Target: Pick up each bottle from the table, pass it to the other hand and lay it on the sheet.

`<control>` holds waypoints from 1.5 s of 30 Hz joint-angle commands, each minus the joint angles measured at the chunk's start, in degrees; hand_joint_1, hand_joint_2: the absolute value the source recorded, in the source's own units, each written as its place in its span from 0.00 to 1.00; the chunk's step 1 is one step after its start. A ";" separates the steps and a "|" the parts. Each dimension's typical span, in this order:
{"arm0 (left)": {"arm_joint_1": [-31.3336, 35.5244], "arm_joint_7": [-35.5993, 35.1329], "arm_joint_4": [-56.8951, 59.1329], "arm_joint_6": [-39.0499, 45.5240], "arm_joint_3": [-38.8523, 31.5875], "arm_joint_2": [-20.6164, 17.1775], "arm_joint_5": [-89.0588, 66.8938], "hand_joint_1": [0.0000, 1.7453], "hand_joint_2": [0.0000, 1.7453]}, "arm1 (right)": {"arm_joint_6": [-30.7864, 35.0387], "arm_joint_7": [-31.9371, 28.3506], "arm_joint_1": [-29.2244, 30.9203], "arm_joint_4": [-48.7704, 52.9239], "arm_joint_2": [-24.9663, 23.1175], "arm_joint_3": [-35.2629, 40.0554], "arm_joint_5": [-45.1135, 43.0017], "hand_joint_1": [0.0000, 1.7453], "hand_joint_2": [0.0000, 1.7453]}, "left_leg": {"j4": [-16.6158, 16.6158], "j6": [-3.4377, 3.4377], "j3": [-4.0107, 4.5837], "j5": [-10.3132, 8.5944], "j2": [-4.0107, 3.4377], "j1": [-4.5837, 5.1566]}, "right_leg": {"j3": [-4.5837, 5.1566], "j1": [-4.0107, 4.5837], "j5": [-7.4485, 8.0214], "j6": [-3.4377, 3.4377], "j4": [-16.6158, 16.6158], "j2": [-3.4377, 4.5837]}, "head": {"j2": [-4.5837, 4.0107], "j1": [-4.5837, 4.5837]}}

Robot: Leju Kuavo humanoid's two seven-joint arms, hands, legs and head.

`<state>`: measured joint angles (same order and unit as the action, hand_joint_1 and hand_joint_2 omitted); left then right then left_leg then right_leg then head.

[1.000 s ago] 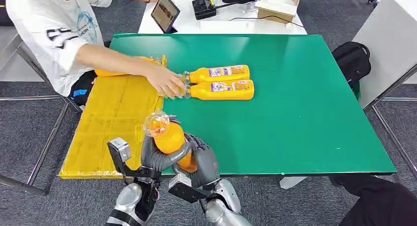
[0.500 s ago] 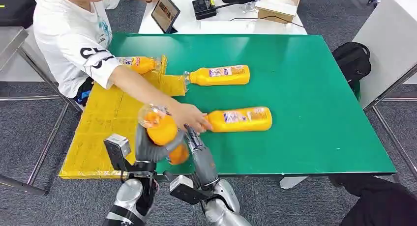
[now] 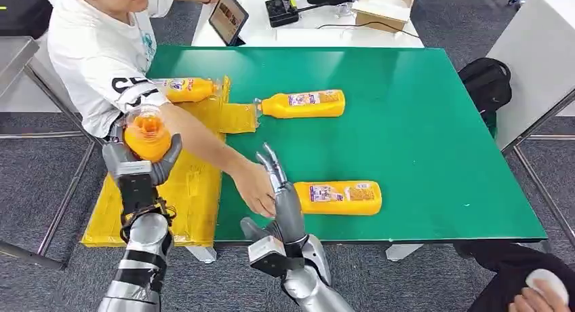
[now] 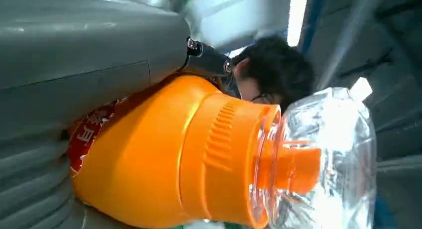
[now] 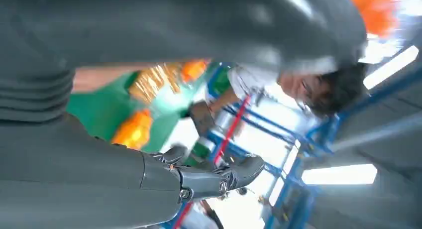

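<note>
Head view: left robot hand (image 3: 139, 166) raised over the yellow sheet (image 3: 169, 190), fingers wrapped around an orange bottle (image 3: 146, 137) held upright, clear cap toward the camera. Right robot hand (image 3: 279, 183) empty, fingers straight and slightly apart, pointing away over the near part of the green tabletop (image 3: 420, 142). Just beside it, toward the right, a second orange bottle (image 3: 339, 197) lying on its side on the tabletop, not touched by the robot hand. A person's hand (image 3: 256, 190) reaching across sheet and tabletop, close against the right robot hand and near that bottle's cap end. A third bottle (image 3: 303, 104) lying farther back on the tabletop, well apart from both robot hands. A fourth bottle (image 3: 186, 89) lying at the far edge of the sheet, next to the person (image 3: 102, 54).

Left wrist view: held bottle (image 4: 164, 159) pressed against the grey cover and thumb of the left robot hand (image 4: 74, 89), clear cap (image 4: 323, 159) sticking out past the grip.

Right wrist view: right robot hand (image 5: 199, 179) with dark fingers extended, nothing between them; blurred green tabletop and orange shapes beyond.
</note>
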<state>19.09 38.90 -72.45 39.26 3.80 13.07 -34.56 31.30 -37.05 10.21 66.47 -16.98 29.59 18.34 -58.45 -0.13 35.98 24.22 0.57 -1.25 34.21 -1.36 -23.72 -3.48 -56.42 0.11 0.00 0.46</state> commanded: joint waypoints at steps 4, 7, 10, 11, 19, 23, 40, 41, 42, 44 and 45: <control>14.12 -11.49 30.01 0.74 -13.94 -8.00 -45.98 1.00 1.00 | 7.06 -2.95 -1.76 12.85 3.01 -0.02 -6.38 0.00 0.00 | 0.14 0.04 -0.39 0.01 -0.05 0.01 | -0.31 0.04 -0.05 0.25 0.05 -0.05 | 0.00 0.00; 14.95 -15.41 35.85 0.74 -8.53 -11.64 -51.61 1.00 1.00 | 6.62 -2.95 -1.41 12.47 3.00 -0.18 -7.39 0.00 0.00 | 0.11 0.02 -0.32 0.03 -0.14 -0.01 | -0.22 0.04 -0.02 0.18 0.03 0.05 | 0.00 -0.02; 16.33 -17.28 39.98 0.74 -6.64 -12.97 -53.17 1.00 1.00 | 7.04 -2.95 -1.39 12.92 3.15 0.00 -7.56 0.00 0.00 | 0.07 0.02 -0.26 0.01 -0.08 -0.03 | -0.16 0.04 -0.04 0.14 -0.01 0.10 | 0.00 0.00; 16.33 -17.28 39.98 0.74 -6.64 -12.97 -53.17 1.00 1.00 | 7.04 -2.95 -1.39 12.92 3.15 0.00 -7.56 0.00 0.00 | 0.06 0.03 -0.22 0.00 -0.10 -0.01 | -0.10 0.02 -0.02 0.11 -0.02 0.14 | 0.00 0.00; 17.78 -12.71 47.83 -9.92 -8.43 -12.96 -41.77 1.00 1.00 | 7.44 -2.95 -1.59 12.72 2.49 -1.02 -8.50 0.00 0.00 | 0.06 0.03 -0.31 0.05 -0.21 -0.02 | -0.20 0.05 -0.04 0.17 0.00 0.22 | 0.00 0.02; 16.72 -10.75 47.85 -13.97 -10.06 -12.15 -35.40 1.00 1.00 | 6.40 -2.95 -1.50 10.91 1.63 -1.84 -8.29 0.00 0.00 | 0.08 0.05 -0.39 0.08 -0.24 -0.06 | -0.28 0.10 -0.07 0.24 0.03 0.18 | 0.00 0.00; 14.74 -14.66 50.69 -18.80 -4.23 -13.59 -37.38 0.00 1.00 | 3.22 -2.74 -0.65 6.58 0.67 -2.80 -8.40 0.00 0.00 | 0.16 0.05 -0.57 0.06 -0.38 0.00 | -0.41 0.03 0.00 0.18 0.07 0.35 | 0.00 0.04; 14.71 -14.36 50.59 -19.57 -4.37 -13.48 -36.83 0.00 0.00 | 3.12 -2.74 -0.61 6.38 0.60 -2.92 -8.42 0.00 0.00 | 0.13 0.04 -0.56 0.07 -0.40 -0.02 | -0.40 0.05 0.00 0.17 0.06 0.37 | 0.00 0.04; 14.66 -13.61 50.66 -21.74 -5.00 -13.12 -35.13 0.00 0.00 | 2.84 -2.70 -0.52 5.91 0.47 -3.17 -8.47 0.00 0.00 | 0.11 0.03 -0.44 0.04 -0.34 0.00 | -0.28 0.02 0.01 0.13 0.02 0.34 | 0.00 0.04; 14.62 -13.13 50.64 -23.00 -5.33 -13.00 -34.18 0.00 0.00 | 2.72 -2.70 -0.47 5.68 0.41 -3.26 -8.51 0.00 0.00 | 0.15 0.04 -0.56 0.04 -0.30 0.01 | -0.43 0.02 -0.02 0.16 0.05 0.28 | 0.00 0.04; 14.62 -13.13 50.64 -23.00 -5.33 -13.00 -34.18 0.00 0.00 | 2.72 -2.70 -0.47 5.68 0.41 -3.26 -8.51 0.00 0.00 | 0.11 0.03 -0.51 0.03 -0.24 0.00 | -0.40 0.02 -0.01 0.13 0.03 0.28 | 0.00 0.02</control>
<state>34.27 25.03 -27.17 20.12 -2.40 0.11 -70.81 34.42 -38.05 7.88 77.46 -16.48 28.37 10.32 -58.43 -0.16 35.70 24.22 0.47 -1.26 33.99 -1.35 -23.73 -3.45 -56.48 0.35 0.00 0.48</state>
